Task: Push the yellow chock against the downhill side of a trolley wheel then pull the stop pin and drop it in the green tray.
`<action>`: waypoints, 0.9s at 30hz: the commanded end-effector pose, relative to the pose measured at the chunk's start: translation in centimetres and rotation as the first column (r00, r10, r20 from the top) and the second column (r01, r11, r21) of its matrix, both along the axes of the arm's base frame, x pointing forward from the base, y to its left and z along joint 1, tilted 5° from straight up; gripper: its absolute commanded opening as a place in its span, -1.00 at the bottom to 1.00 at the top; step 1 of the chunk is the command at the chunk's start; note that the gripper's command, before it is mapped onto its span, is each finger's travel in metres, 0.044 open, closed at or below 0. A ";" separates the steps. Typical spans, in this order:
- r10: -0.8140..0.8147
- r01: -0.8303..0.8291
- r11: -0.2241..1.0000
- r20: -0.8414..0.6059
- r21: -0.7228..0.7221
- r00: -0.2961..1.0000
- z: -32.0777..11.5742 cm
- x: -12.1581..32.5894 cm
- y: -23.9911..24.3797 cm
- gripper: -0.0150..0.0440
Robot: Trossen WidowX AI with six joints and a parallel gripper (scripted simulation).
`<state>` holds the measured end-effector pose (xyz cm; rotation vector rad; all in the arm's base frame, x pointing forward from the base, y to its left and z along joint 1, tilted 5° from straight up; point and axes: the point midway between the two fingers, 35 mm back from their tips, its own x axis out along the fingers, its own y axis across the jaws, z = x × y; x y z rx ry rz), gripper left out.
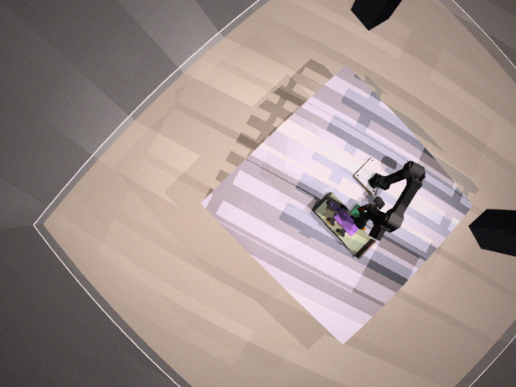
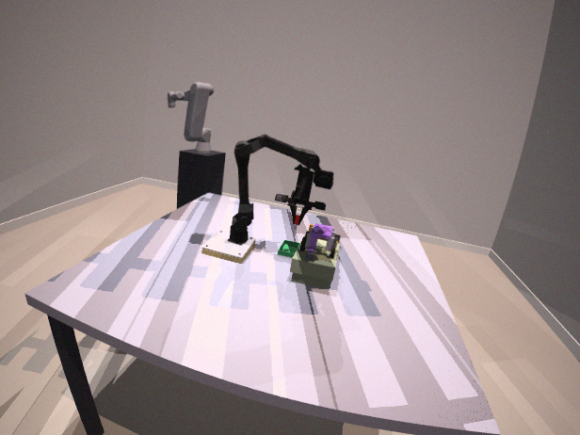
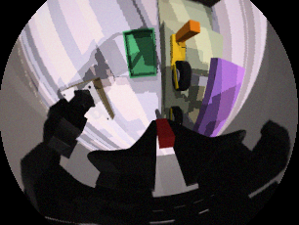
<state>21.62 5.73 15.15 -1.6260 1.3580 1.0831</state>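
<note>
My gripper [image 1: 363,210] [image 2: 297,221] [image 3: 160,121] is shut on the red-headed stop pin [image 2: 297,219] [image 3: 166,135], whose grey shaft points out past the fingertips. The pin is clear of the ramp, held in the air near the tray. The green tray [image 1: 356,210] [image 2: 288,249] [image 3: 142,43] looks empty on the table beside the ramp. The purple trolley [image 1: 346,222] [image 2: 323,230] [image 3: 228,88] stands on the ramp [image 1: 361,244] [image 2: 313,274]. The yellow chock [image 3: 178,47] with its orange handle [image 3: 190,30] is close against the downhill side of a black wheel [image 3: 183,76]; contact is hard to tell.
The arm's white base plate [image 1: 368,168] [image 2: 225,248] lies on the table to the tray's side. A brown end wall [image 1: 367,249] stands at the ramp's low end. Another robot arm [image 2: 196,113] stands on a black pedestal [image 2: 201,176] beyond the table.
</note>
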 end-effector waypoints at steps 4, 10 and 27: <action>-0.005 0.005 1.000 -0.002 0.003 1.000 -0.7 -0.5 2.6 -0.49; -0.005 0.005 1.000 -0.002 0.005 1.000 -1.4 -1.0 4.9 -0.49; 0.034 -0.034 0.999 -0.017 0.013 0.999 -2.4 -1.8 8.7 -0.49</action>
